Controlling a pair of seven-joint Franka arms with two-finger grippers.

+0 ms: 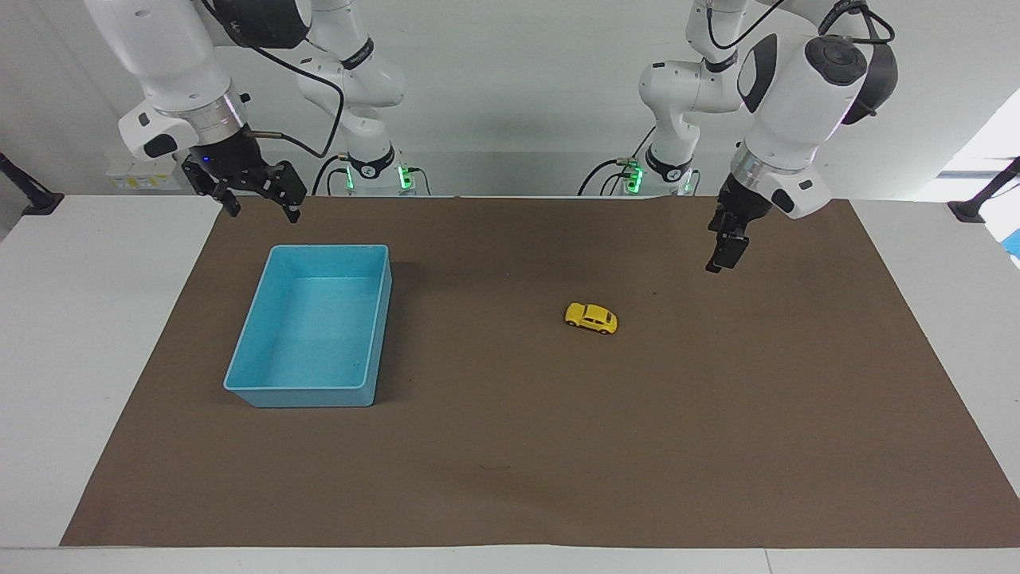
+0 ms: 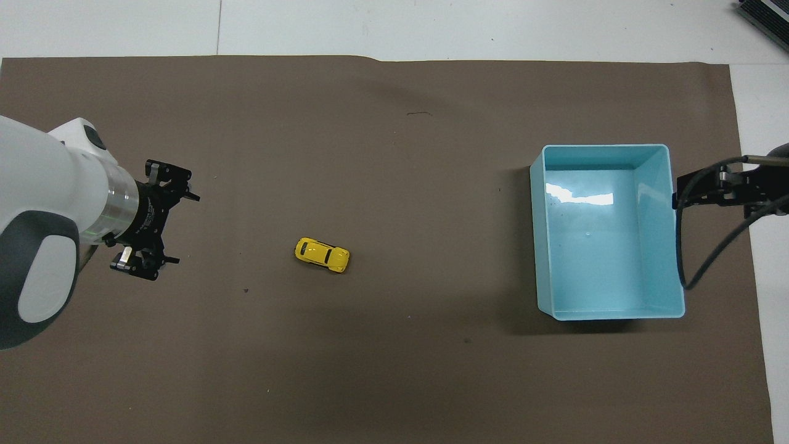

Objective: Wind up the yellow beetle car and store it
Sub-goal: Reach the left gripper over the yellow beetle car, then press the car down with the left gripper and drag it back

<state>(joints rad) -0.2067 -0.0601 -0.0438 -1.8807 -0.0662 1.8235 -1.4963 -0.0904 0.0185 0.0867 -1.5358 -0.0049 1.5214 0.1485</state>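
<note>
The yellow beetle car (image 1: 591, 317) (image 2: 322, 254) stands on its wheels on the brown mat, untouched. My left gripper (image 1: 723, 261) (image 2: 179, 229) hangs open and empty above the mat, between the car and the left arm's end of the table, its fingers pointing straight down. A blue bin (image 1: 301, 397) (image 2: 538, 246), with nothing in it, sits toward the right arm's end. My right gripper (image 1: 263, 210) (image 2: 683, 192) waits open and empty in the air by the bin's outer side, near its middle.
The brown mat (image 1: 510, 462) covers most of the white table (image 1: 88, 335). Only the car and the bin lie on it. A black cable (image 2: 709, 259) loops from the right wrist beside the bin.
</note>
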